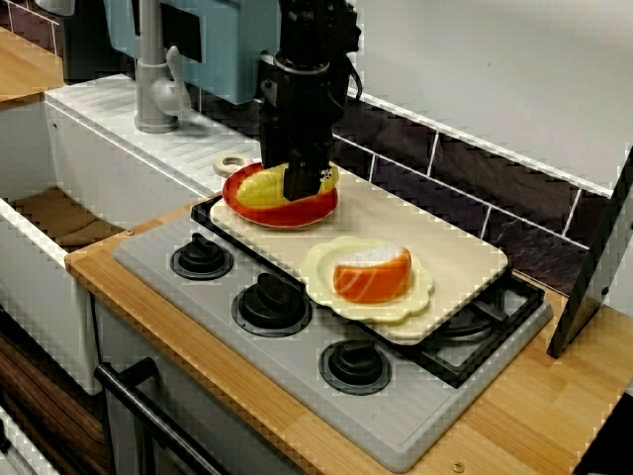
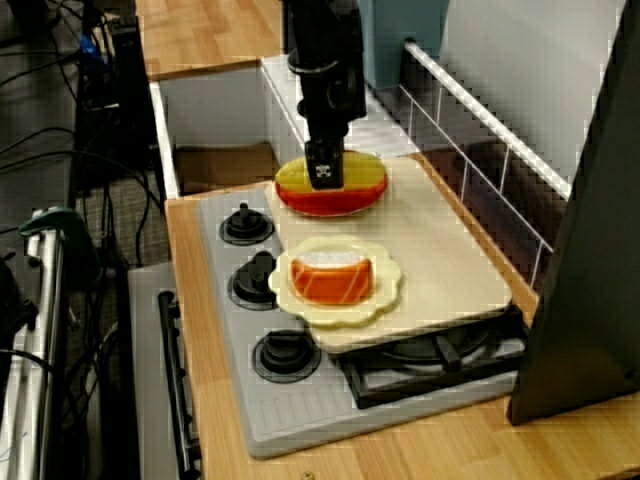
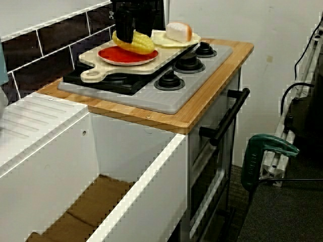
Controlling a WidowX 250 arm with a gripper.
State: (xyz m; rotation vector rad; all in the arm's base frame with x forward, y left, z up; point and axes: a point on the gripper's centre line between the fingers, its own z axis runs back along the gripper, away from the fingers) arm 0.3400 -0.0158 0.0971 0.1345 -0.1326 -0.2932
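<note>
Gripper (image 1: 302, 186) stands straight down over the red plate (image 1: 287, 214), jaws pinching a yellow corn cob (image 1: 255, 186) roughly across its middle. From the view across the sink I cannot tell whether the cob rests on the plate or sits just off it.

A round, smooth cob can roll between the jaws, so I judge the hold works best squeezed evenly and centred. Any rise should go straight up, past the plate's rim.

On the cutting board (image 1: 445, 247) over the stove (image 1: 297, 386), the red plate lies at 10 o'clock and holds only the cob. A scalloped yellow plate (image 1: 316, 269) at 5 o'clock holds an orange-and-white salmon piece (image 1: 371, 274).
</note>
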